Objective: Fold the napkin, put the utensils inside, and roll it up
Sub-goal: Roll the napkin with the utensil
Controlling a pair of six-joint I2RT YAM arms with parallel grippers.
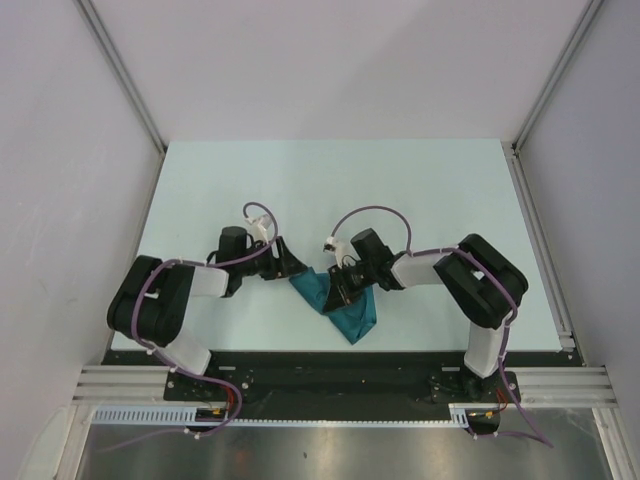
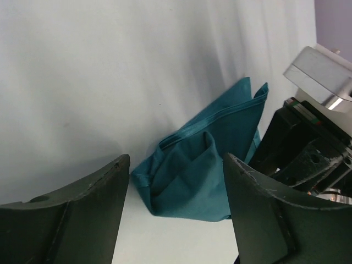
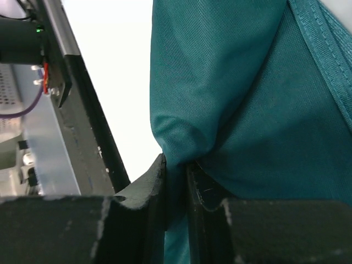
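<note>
From above, the napkin lies bunched in a rough folded wedge at the middle of the desk, near its front edge. Its lower tip stops just short of the black rail there. Both arms reach inward to it, and the pale surface spreads wide behind them and to either side, out to the side walls. That view hides how the jaws stand. The right wrist camera shows the right end effector narrowed onto a pinched fold of the teal cloth, which fills the view beyond its fingers, with the desk's front edge and rail close at the left. The left wrist camera shows the left end effector spread wide and holding nothing. The napkin's layered, hemmed edges lie on the desk just ahead of its fingertips, and the right arm's black housing is close beside.
</note>
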